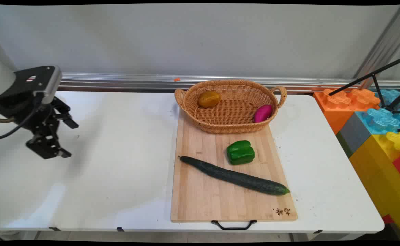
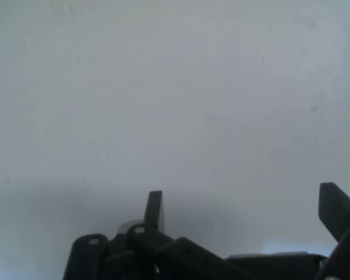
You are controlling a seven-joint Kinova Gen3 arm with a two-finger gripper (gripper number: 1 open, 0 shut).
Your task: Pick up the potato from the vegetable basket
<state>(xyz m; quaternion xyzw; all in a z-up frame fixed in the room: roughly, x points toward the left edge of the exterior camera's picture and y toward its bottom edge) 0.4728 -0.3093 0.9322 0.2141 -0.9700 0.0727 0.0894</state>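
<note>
Black gripper [image 1: 71, 139] at far left, fingers [image 2: 155, 210] spread apart, holding nothing, over bare white table [image 1: 118, 164]. Well to its right, wooden board [image 1: 200, 198] bearing green pepper [image 1: 240, 152] and long cucumber [image 1: 236, 176] lying diagonally. Wicker basket [image 1: 230, 128] on board's far end, holding yellow fruit [image 1: 209, 99] left, magenta one [image 1: 263, 113] right.

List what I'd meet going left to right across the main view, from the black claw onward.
Gripper, yellow-brown fruit in the basket, green pepper, magenta fruit, big toy blocks. The long cucumber and cutting board span several, so I skip them.
</note>
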